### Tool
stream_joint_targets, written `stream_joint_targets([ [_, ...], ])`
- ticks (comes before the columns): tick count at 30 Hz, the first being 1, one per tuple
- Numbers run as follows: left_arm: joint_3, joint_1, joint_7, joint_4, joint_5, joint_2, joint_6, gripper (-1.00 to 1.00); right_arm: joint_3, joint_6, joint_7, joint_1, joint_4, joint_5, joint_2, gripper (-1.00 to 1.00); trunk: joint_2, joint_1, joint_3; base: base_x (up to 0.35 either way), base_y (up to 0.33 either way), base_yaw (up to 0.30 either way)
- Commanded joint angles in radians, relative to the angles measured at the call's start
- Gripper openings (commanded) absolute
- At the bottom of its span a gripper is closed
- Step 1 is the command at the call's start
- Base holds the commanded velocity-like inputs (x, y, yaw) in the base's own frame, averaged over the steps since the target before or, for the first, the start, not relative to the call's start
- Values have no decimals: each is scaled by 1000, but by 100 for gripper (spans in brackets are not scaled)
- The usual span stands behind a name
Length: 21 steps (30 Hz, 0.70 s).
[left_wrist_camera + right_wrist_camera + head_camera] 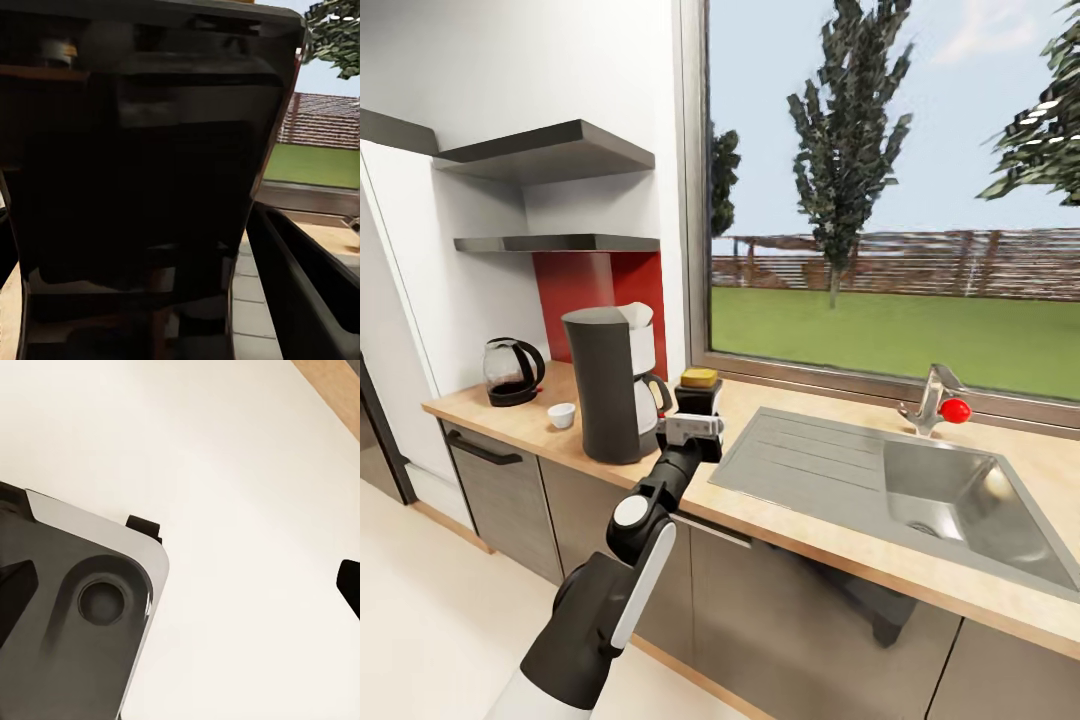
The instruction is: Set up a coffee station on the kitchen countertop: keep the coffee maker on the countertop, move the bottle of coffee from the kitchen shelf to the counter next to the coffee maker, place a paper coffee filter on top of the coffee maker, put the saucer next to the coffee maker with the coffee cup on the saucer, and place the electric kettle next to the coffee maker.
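Jaws of the left gripper [698, 412] stand closed around the dark, yellow-capped bottle of coffee [699, 388], which is upright and either resting on or just above the light wooden countertop [820, 530]; contact with the surface cannot be confirmed. In the left wrist view the bottle's dark body [142, 187] sits close against the lens, with one black finger [307, 285] alongside it. The bottle sits just beside the tall dark-grey coffee maker [610, 385], on its window side, which suits the required placement; in my judgement the arm holds on only until the bottle is settled.

A white paper coffee filter [637, 316] already sits in the top of the machine. On the machine's other side, a small white coffee cup [561, 415] stands directly on the counter with no saucer visible beneath it. The black-based glass electric kettle [513, 372] stands further along, near the wall and apart from the machine. Its contents cannot be judged.

The stainless steel sink [950, 500] lies beyond the bottle. The two dark wall shelves [560, 195] hold nothing visible from this angle.

The right gripper's state cannot be determined: its wrist view shows a dark and silver part of the robot [75, 615] against pale floor.
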Motion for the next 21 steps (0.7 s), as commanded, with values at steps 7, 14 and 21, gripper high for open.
stream_joint_targets([
  [7, -1, -1, 7, -6, 10, 0, 0, -100, 0, -3, 0, -1, 0, 9, 0, 100, -1, 0, -1, 21, -12, 0],
  [14, 0, -1, 7, -7, 11, 0, -1, -100, 0, -3, 0, -1, 0, 9, 0, 100, -1, 0, -1, 121, -97, 0],
  [21, 0, -1, 7, -7, 11, 0, -2, -100, 0, -3, 0, -1, 0, 9, 0, 100, -1, 0, -1, 12, -187, 0],
])
